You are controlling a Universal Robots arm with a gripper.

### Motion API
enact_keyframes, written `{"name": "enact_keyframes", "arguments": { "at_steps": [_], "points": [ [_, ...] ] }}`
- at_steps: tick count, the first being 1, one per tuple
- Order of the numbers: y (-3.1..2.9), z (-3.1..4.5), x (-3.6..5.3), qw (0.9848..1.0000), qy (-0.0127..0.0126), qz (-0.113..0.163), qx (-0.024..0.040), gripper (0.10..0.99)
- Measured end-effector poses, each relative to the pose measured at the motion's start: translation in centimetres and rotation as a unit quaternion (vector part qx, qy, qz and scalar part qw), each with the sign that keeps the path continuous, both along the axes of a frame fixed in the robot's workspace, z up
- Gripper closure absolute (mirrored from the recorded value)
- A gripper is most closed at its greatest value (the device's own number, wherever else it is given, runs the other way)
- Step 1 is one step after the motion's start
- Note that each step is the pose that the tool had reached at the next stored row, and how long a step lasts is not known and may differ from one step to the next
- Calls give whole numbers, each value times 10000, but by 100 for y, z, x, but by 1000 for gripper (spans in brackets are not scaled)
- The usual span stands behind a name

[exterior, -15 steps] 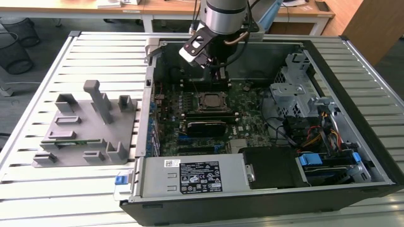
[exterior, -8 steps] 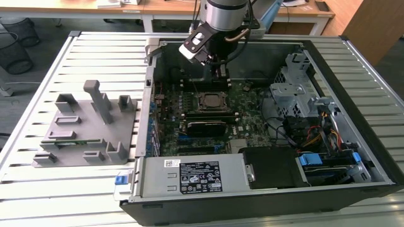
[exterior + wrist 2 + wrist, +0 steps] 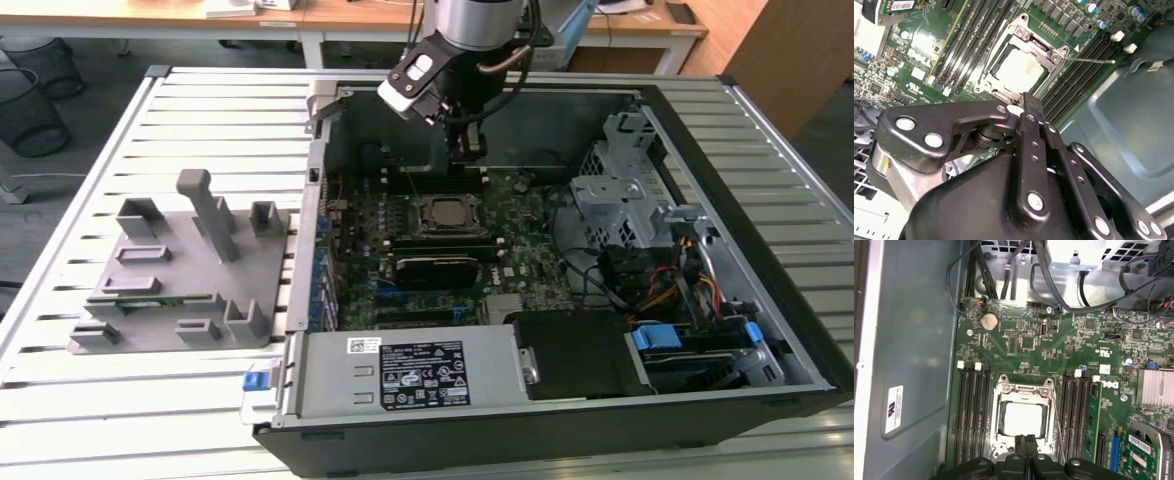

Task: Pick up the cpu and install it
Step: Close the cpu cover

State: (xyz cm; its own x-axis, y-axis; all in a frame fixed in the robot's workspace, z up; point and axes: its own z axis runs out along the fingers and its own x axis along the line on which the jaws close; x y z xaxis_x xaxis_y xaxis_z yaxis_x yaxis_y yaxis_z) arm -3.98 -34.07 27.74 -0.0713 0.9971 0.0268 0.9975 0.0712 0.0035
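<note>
The claw hangs inside the open computer case, in the upper centre of the exterior view, above the motherboard and just beyond the CPU socket. In both wrist views its two fingers are pressed together with nothing between them; the fingertips sit at the near edge of the socket frame.

The cpu lies flat in the socket, its pale silver top showing in the lower centre of the first wrist view and in the upper centre of the second wrist view. The metal frame surrounds it on all sides. A thin wire lever extends from one corner of the socket across the adjacent memory slots.

A grey plastic fixture stands on the slatted surface at the exterior view's left, outside the case. A long green memory stick rests in one of its slots.
</note>
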Motion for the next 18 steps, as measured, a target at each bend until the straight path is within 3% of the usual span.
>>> {"name": "enact_keyframes", "arguments": {
  "at_steps": [15, 18],
  "points": [
    [0, 176, 0, 10000, 0, 5, 0, 980],
    [0, 182, 0, 9999, -1, 126, 2, 980]
  ]
}}
